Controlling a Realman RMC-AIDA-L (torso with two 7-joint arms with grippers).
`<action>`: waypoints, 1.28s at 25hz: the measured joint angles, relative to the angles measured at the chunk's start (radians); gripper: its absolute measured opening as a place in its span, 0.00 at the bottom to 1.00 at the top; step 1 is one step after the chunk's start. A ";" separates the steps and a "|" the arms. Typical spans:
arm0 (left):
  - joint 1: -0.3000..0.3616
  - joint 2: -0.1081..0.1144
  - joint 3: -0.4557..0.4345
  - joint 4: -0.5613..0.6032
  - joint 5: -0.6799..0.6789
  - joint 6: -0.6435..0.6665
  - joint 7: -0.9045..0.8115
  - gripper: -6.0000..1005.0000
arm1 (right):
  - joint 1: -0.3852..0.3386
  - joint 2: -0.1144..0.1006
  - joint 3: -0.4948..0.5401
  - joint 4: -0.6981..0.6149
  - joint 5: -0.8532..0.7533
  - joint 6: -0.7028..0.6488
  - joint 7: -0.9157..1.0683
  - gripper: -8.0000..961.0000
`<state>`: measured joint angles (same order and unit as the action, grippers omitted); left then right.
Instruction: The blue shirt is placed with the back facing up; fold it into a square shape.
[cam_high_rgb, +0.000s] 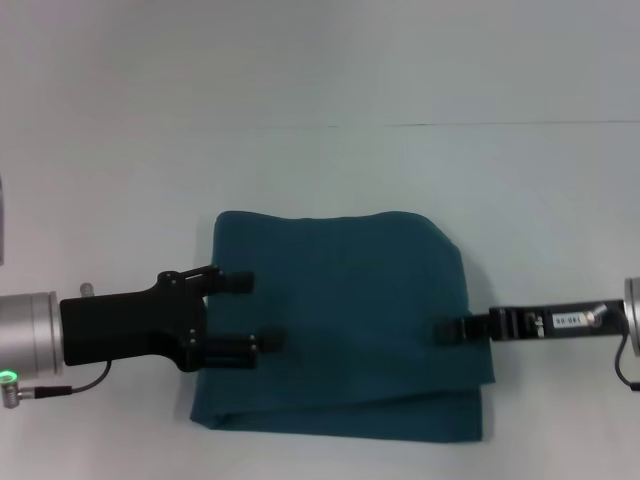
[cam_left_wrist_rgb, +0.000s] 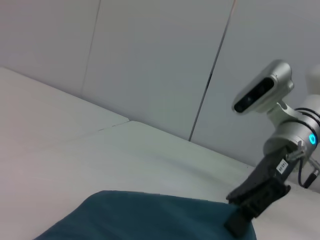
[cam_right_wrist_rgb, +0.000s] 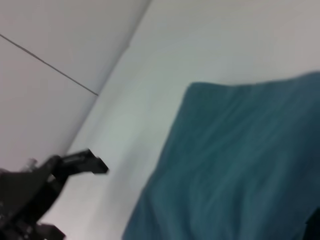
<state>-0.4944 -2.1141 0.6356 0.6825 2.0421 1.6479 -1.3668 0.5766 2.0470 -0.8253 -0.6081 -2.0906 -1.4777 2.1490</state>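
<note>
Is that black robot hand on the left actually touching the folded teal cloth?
Cannot tell. In the head view the left hand, fingers spread, overlaps the dark teal-blue cotton shirt's edge, but seen from above it may hover or rest there.

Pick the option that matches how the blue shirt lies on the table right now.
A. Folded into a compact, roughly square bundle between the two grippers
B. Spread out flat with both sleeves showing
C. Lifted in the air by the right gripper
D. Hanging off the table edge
A: in the head view the blue shirt lies as a layered, roughly square bundle on the table, with the left gripper at one side and the right gripper at the other.
</note>
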 joint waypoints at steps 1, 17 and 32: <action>-0.001 0.000 0.001 0.000 0.001 -0.003 0.000 0.94 | -0.001 -0.003 0.002 0.008 -0.007 0.004 0.000 0.03; -0.004 -0.004 0.004 -0.012 0.004 -0.009 0.006 0.94 | -0.036 -0.012 0.007 0.029 -0.025 0.063 -0.039 0.18; -0.013 -0.004 0.006 -0.013 0.000 -0.022 0.006 0.94 | -0.070 -0.039 0.061 0.027 -0.033 0.012 -0.064 0.76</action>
<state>-0.5074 -2.1184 0.6413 0.6694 2.0420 1.6256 -1.3604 0.5068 2.0076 -0.7646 -0.5814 -2.1240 -1.4653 2.0849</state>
